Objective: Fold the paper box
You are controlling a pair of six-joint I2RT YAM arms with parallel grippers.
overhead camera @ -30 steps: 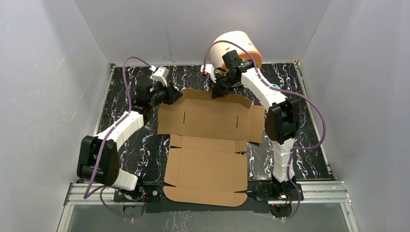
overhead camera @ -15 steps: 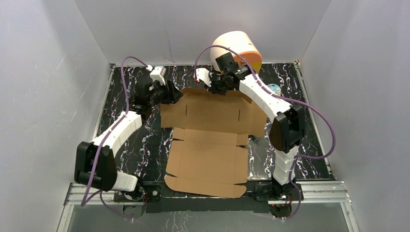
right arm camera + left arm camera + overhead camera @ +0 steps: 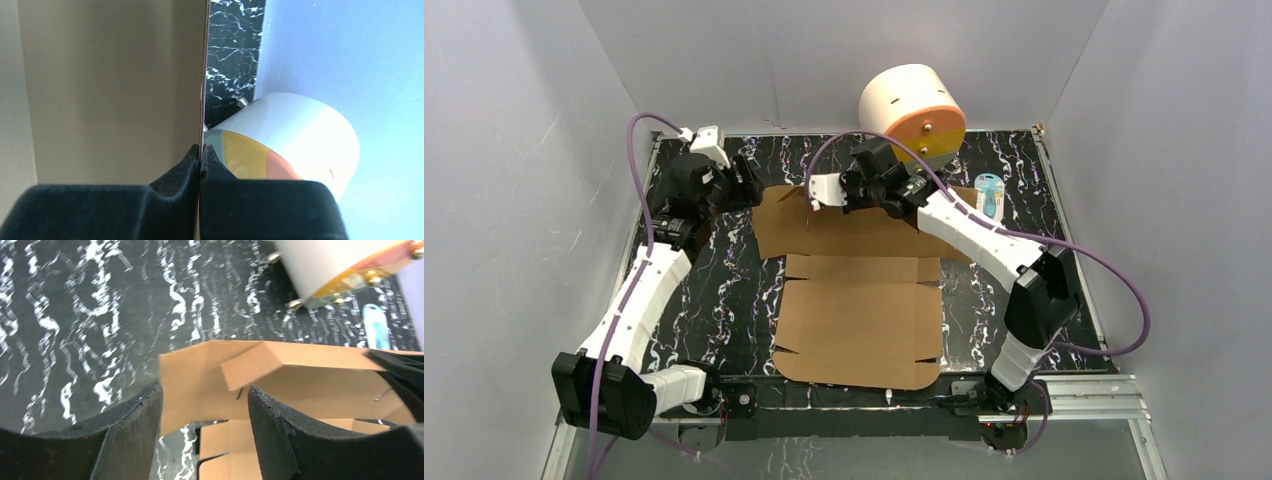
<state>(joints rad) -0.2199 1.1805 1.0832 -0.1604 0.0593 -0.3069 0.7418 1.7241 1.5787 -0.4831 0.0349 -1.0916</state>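
Brown paper box [image 3: 856,325]: your right pincer [image 3: 200,152] pinches its far panel's edge to stand it up; left pincer [image 3: 205,400] gapes empty near the corner, ready to assist.

1. The paper box [image 3: 859,320] is plain brown cardboard, matt and dry-looking, with a thin raw edge in the right wrist view.
2. The tabletop [image 3: 724,290] is black with white marble veining and a faint sheen.
3. The left tool [image 3: 204,390] and right tool [image 3: 200,150] are black and matt, finely grainy, perhaps a rubbery plastic.
4. The cylinder [image 3: 894,95] is smooth and white, with a satin orange face.
5. The rail [image 3: 1084,400] along the near edge is brushed metal.
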